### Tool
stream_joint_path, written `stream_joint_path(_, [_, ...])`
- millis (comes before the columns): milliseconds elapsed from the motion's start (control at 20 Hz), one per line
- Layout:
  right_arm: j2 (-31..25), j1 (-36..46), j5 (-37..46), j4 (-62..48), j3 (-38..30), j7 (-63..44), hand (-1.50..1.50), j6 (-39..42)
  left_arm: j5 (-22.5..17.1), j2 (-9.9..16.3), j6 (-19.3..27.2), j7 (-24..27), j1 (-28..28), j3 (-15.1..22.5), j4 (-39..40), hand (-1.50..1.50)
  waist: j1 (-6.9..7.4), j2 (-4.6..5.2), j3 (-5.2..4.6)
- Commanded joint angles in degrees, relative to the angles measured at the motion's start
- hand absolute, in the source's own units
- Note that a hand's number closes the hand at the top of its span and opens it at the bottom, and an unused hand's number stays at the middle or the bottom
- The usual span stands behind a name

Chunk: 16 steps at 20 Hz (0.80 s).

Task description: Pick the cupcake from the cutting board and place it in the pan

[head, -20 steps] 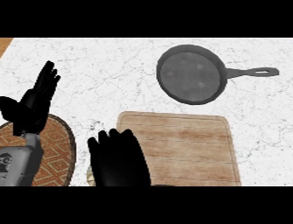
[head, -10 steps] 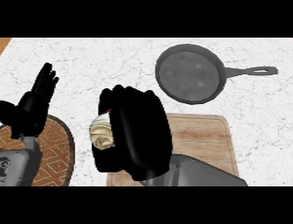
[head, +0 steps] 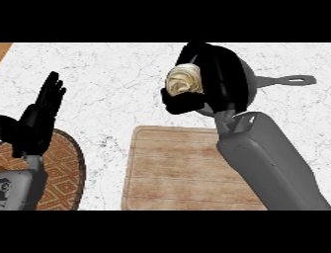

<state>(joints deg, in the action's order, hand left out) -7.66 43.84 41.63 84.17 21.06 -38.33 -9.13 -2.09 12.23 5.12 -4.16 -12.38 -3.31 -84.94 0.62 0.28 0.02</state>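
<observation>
Spanning the middle, the marble counter (head: 124,79) carries the bare cutting board (head: 175,168); the pan (head: 250,84) lies beyond, mostly hidden; the right hand (head: 212,74) curls round the cupcake (head: 184,81) above its rim, so pickup looks done, release remains; the left hand (head: 36,118) rests with straight fingers.
</observation>
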Motion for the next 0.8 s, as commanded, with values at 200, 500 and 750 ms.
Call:
stream_joint_path(200, [-8.6,1.6,2.9,-23.9,-7.9,20.5,1.50,-8.5,0.8,-0.4,-0.2,1.2,-0.6,0.4,0.8,0.00,1.23,0.68,0.01])
stream_joint_path(500, [-8.2,7.8,-0.4,-45.3,-15.9,33.5,1.50,-16.5,0.1,-0.7,-0.3,-1.9,-2.1,0.3,-1.1,0.00,2.41,0.83,0.09])
stream_joint_path(750, [-8.3,14.6,-0.6,-58.7,-19.7,39.0,1.50,-19.8,0.8,-1.4,-0.7,-1.0,-4.6,1.4,1.1,0.00,3.27,1.38,0.11])
